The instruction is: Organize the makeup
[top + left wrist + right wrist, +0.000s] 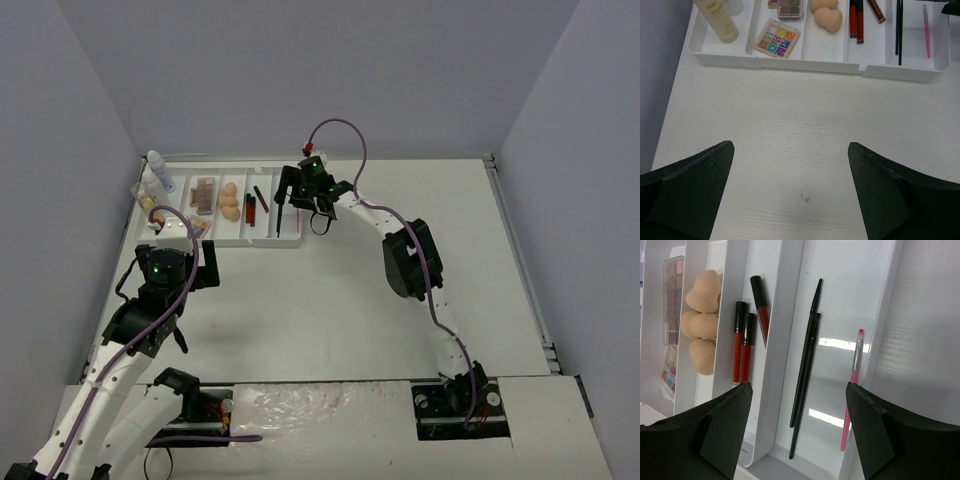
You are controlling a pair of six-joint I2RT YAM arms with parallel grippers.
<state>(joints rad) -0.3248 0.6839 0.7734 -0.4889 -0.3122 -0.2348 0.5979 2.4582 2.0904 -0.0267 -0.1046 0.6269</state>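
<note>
The makeup lies sorted in the white ridged tray [262,238]. From left to right it holds white bottles [158,170], eyeshadow palettes [204,192], peach sponges [230,200], red tubes [250,207] and black pencils [279,215]. My right gripper [290,195] hovers open and empty over the tray's right end. Its view shows the black pencils [807,365], a pink brush [852,390], the red tubes [742,350] and the sponges [702,325]. My left gripper [203,240] is open and empty over bare table, just in front of the tray [810,64]. Its view shows a tan-filled bottle [720,20] and a colourful palette [777,39].
The tray stands at the back left of the white table, close to the left wall [70,150]. A raised rail [520,250] runs along the table's right edge. The right arm's elbow [410,260] reaches across the table's middle.
</note>
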